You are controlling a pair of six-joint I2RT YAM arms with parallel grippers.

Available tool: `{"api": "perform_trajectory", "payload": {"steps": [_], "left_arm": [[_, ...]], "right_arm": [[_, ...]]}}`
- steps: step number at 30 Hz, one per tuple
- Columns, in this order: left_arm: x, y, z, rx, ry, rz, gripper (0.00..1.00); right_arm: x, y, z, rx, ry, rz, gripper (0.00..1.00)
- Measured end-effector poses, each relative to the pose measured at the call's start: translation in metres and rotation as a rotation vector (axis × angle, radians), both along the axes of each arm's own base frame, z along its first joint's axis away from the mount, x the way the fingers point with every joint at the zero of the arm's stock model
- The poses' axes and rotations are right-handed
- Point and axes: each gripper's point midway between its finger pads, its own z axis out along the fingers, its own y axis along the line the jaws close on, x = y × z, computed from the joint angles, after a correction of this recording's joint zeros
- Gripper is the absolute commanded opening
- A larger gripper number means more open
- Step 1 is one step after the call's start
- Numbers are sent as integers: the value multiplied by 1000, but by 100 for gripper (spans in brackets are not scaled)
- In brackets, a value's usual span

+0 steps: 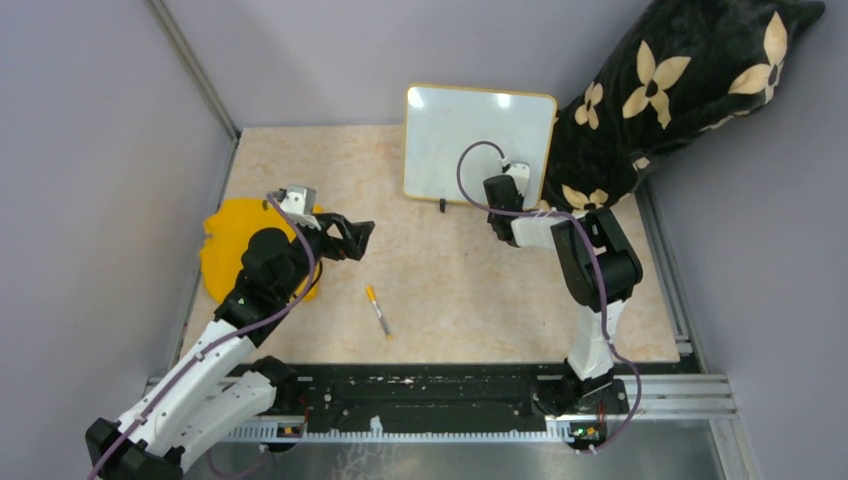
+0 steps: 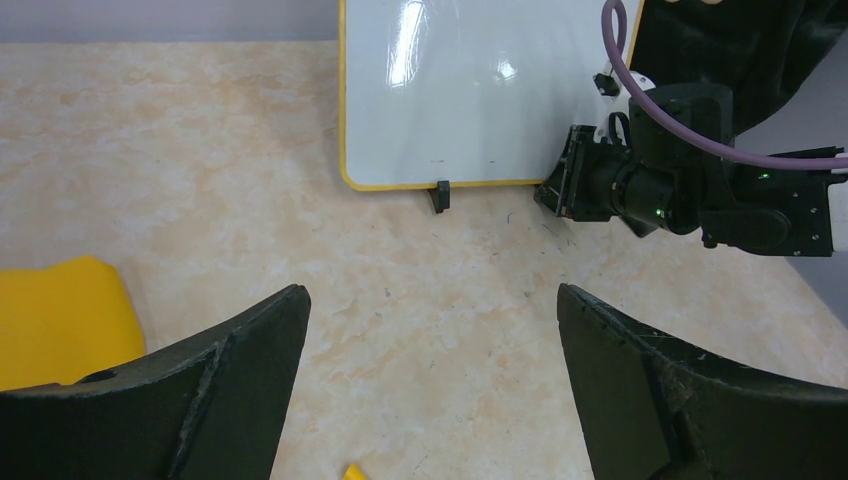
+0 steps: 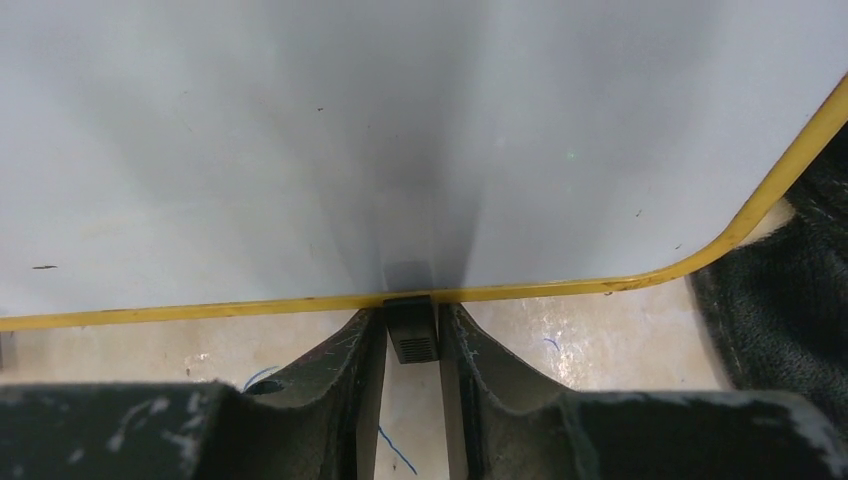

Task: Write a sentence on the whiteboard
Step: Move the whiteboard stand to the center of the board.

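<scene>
- Whiteboard (image 1: 470,140): stands tilted on its lower edge at the far side of the counter (image 1: 450,270), right of centre. Its face reads blank in all views, so no sentence is visible yet.
- Far left: a yellow cloth (image 1: 232,250) lies flat by the left wall.
- Left claw (image 1: 365,240): wide open and empty, hanging over the counter just right of the cloth and pointing toward the board.
- Centre: a marker (image 1: 378,311) lies loose on the counter between the two arms, near the front edge, touched by neither claw.
- Right claw (image 3: 412,330): narrow, fingers bracketing the board's right black foot (image 3: 413,345). Whether the pinch is made cannot be told.
- Far right: a black flowered cushion (image 1: 680,90) sits against or just beside the board's right edge.
- Step, judged: setting or steadying the board before writing.
- Next move, judged: the right claw must pull the board toward the front edge.
- Room: open counter lies around the marker. The board is hemmed in by the back wall and the cushion, and the left wall is close to the cloth.
</scene>
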Motion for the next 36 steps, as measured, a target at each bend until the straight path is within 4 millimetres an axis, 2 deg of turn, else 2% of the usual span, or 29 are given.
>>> {"api": "perform_trajectory", "payload": {"steps": [9, 16, 24, 31, 36], "left_arm": [[0, 0, -1, 1, 2, 0, 99], [0, 0, -1, 1, 2, 0, 99], [0, 0, 0, 0, 0, 0, 99], [-1, 0, 2, -4, -6, -4, 99], [-3, -1, 4, -7, -9, -11, 99]], "right_arm": [[0, -1, 0, -12, 2, 7, 16], [-1, 3, 1, -37, 3, 36, 0], [-9, 14, 0, -81, -13, 59, 0], [-32, 22, -1, -100, -22, 85, 0], [-59, 25, -1, -122, -15, 113, 0]]}}
